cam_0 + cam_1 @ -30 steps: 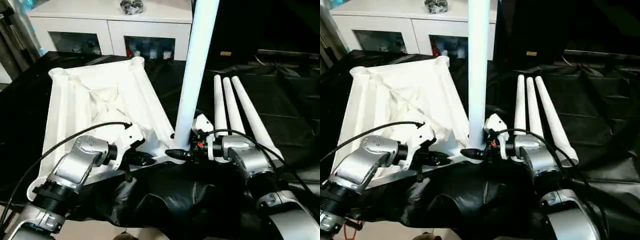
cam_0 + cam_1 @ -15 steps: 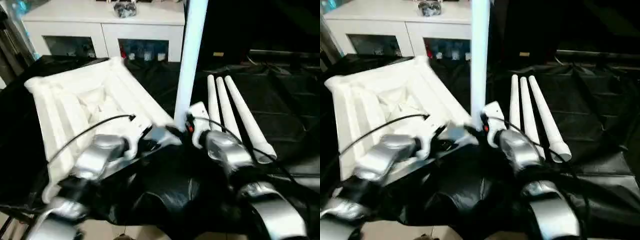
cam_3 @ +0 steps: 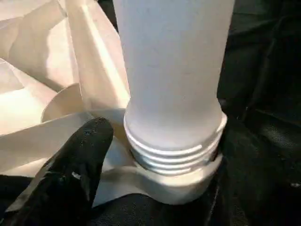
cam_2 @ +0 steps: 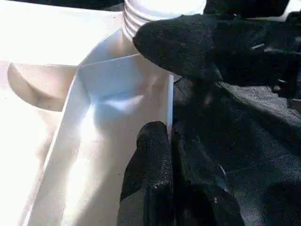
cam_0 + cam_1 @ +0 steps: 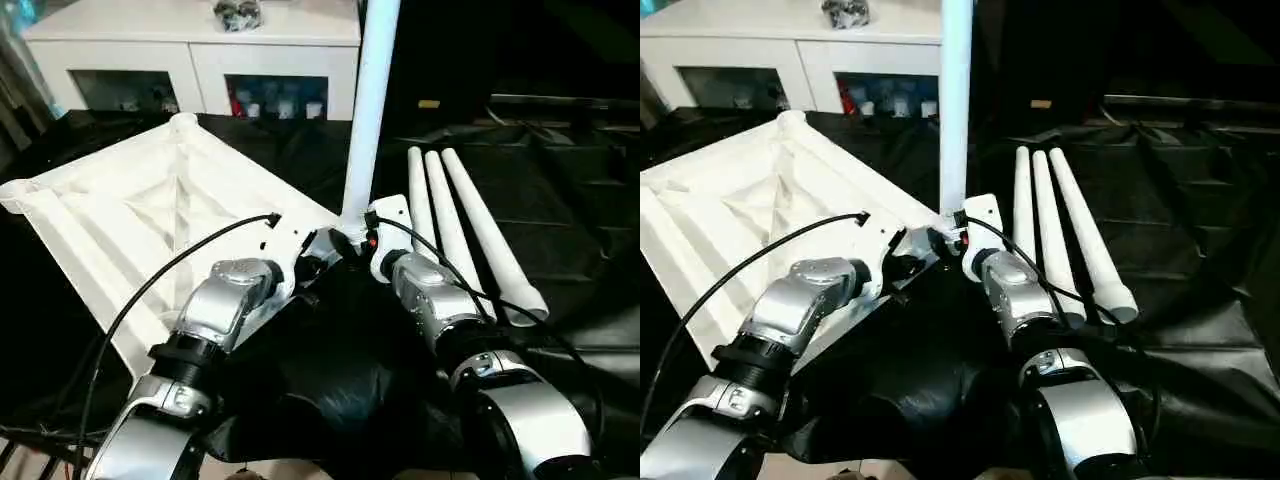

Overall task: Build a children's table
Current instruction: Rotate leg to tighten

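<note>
The white table top (image 5: pixel 150 215) lies upside down on the black-draped surface (image 5: pixel 580 210), ribs up. One leg (image 5: pixel 368 110) stands upright in the right-hand corner socket, its threads still showing. Three more legs (image 5: pixel 470 230) lie side by side nearby. The left end effector (image 4: pixel 157 155) is pinched on the top's edge wall. The right end effector (image 5: pixel 350 240) sits at the standing leg's base; it is not gripping.
</note>
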Tool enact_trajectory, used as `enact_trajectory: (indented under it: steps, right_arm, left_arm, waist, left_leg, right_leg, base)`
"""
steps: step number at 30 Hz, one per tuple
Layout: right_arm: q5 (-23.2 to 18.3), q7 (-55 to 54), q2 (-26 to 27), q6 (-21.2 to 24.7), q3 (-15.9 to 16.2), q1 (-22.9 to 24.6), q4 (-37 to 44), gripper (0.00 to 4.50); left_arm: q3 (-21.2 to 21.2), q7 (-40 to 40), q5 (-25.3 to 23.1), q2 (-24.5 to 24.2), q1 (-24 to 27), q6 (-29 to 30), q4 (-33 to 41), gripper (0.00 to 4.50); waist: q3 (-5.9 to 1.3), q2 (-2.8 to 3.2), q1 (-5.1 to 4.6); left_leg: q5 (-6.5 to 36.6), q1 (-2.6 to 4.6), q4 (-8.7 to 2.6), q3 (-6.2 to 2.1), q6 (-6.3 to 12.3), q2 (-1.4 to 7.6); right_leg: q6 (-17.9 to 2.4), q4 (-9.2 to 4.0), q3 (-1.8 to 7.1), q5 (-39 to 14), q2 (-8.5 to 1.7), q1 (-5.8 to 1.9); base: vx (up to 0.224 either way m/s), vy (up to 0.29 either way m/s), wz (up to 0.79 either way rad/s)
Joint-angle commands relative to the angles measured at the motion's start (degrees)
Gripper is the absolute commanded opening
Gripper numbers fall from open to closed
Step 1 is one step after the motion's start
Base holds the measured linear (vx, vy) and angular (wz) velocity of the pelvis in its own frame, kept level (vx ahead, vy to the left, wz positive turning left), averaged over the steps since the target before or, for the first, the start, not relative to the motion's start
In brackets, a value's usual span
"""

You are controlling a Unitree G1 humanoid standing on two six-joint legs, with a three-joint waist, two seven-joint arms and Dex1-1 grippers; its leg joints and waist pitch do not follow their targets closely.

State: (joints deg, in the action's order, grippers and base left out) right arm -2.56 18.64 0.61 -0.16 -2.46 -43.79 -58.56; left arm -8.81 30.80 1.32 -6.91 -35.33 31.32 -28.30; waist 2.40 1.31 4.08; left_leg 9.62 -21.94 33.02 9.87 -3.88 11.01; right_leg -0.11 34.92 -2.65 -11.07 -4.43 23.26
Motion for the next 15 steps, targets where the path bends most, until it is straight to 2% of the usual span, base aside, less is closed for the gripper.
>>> enact_trajectory:
  steps: [1, 2, 3, 4, 5, 8, 10, 11, 12, 14, 15]
  right_arm:
    - [0.4, 1.1, -0.5, 1.7, 1.5, 2.4, 3.4, 3.90]
    - [0.3, 1.9, -1.2, 2.4, 1.6, 3.3, 6.1, 3.90]
    - [0.2, 2.5, -1.5, 2.7, 1.6, 3.8, 7.7, 3.93]
    - [0.2, 2.6, -1.6, 2.8, 1.6, 4.0, 8.1, 3.93]
    - [0.2, 3.1, -2.2, 3.4, 1.8, 4.9, 10.8, 3.93]
    - [0.7, 3.4, -2.7, 4.2, 2.3, 5.9, 14.3, 3.93]
    - [0.6, 2.9, -2.8, 5.0, 2.3, 6.1, 15.6, 3.93]
    - [0.3, 2.1, -3.0, 6.7, 2.3, 6.5, 17.8, 3.93]
    - [0.4, 2.0, -3.2, 7.3, 2.4, 6.6, 18.5, 3.93]
    - [0.9, 2.1, -3.6, 9.7, 3.2, 7.2, 20.4, 3.93]
    - [1.2, 2.7, -3.7, 10.2, 3.7, 7.4, 20.7, 3.93]
  left_arm:
    - [1.7, -2.8, -0.2, 0.9, -2.0, -3.1, -0.7, 0.00]
    - [1.8, -2.6, 0.0, 1.2, -2.3, -4.6, -1.0, 0.00]
    - [1.8, -2.3, 0.2, 1.3, -2.4, -5.5, -1.1, 0.45]
    - [2.0, -2.4, 0.3, 1.5, -2.5, -5.8, -1.1, 0.45]
    - [3.2, -2.8, 1.5, 2.4, -2.7, -7.4, -0.6, 0.59]
    - [3.1, -3.3, 1.6, 2.6, -2.6, -8.5, 0.8, 0.92]
    - [3.1, -3.9, 1.2, 2.2, -2.5, -9.0, 1.6, 0.92]
    - [3.4, -5.1, 0.7, 1.3, -2.1, -9.0, 3.6, 1.00]
    - [3.4, -5.4, 0.3, 0.7, -1.7, -8.3, 4.7, 1.00]
    - [3.0, -6.1, -1.9, -2.5, -0.2, -5.3, 9.8, 1.00]
    - [3.5, -6.8, -2.5, -3.5, 0.4, -3.7, 11.8, 1.00]
  waist:
    - [-3.61, -0.12, 0.31]
    - [-3.60, -0.01, 0.53]
    - [-3.51, -0.15, 0.54]
    - [-3.62, -0.33, 0.73]
    - [-3.75, -0.02, 0.93]
    - [-3.68, 0.19, 1.17]
    - [-3.67, 0.16, 1.12]
    - [-3.69, 0.62, 1.13]
    - [-3.68, 0.43, 1.05]
    - [-3.74, 0.56, 0.97]
    - [-3.65, 0.61, 0.87]
  left_leg:
    - [9.1, 0.72, -3.37, -0.17, 3.47, 1.47]
    - [9.5, 0.81, -3.32, -0.15, 3.41, 1.51]
    - [9.6, 0.76, -3.41, -0.19, 3.52, 1.44]
    - [9.2, 0.68, -3.35, -0.19, 3.59, 1.43]
    - [9.2, 0.82, -3.24, -0.20, 3.33, 1.52]
    - [8.9, 0.80, -3.27, -0.23, 3.10, 1.70]
    - [8.6, 0.61, -3.26, -0.30, 3.14, 1.57]
    - [8.5, 0.72, -3.21, -0.36, 3.07, 1.57]
    - [8.6, 0.71, -3.21, -0.33, 3.09, 1.59]
    - [8.3, 0.67, -3.31, -0.51, 2.79, 1.76]
    - [8.8, 0.85, -3.31, -0.42, 2.42, 1.76]
  right_leg:
    - [-14.2, -3.57, 1.74, -2.2, -3.15, -3.13]
    - [-13.8, -3.65, 1.78, -2.6, -3.13, -3.15]
    - [-13.4, -3.80, 1.77, -2.9, -3.03, -3.27]
    - [-13.1, -3.68, 1.83, -2.6, -3.15, -3.39]
    - [-13.5, -3.77, 1.83, -2.7, -3.32, -3.30]
    - [-14.0, -3.57, 1.76, -1.1, -3.14, -3.23]
    - [-13.8, -3.39, 1.72, -0.1, -3.11, -3.44]
    - [-13.8, -3.34, 1.73, 0.1, -3.12, -3.37]
    - [-13.7, -3.37, 1.73, 0.3, -3.09, -3.40]
    - [-13.5, -3.11, 1.61, 0.6, -3.11, -3.51]
    - [-13.4, -3.19, 1.61, -0.2, -3.00, -3.31]
  base:
    - [0.000, 0.000, 0.00]
    - [0.000, 0.000, 0.00]
    - [0.000, 0.000, 0.00]
    - [0.000, 0.000, 0.00]
    - [0.000, 0.000, 0.00]
    - [0.000, 0.000, 0.00]
    - [0.000, 0.000, 0.00]
    - [0.000, 0.000, 0.00]
    - [0.000, 0.000, 0.00]
    - [0.000, 0.000, 0.00]
    - [0.000, 0.000, 0.00]
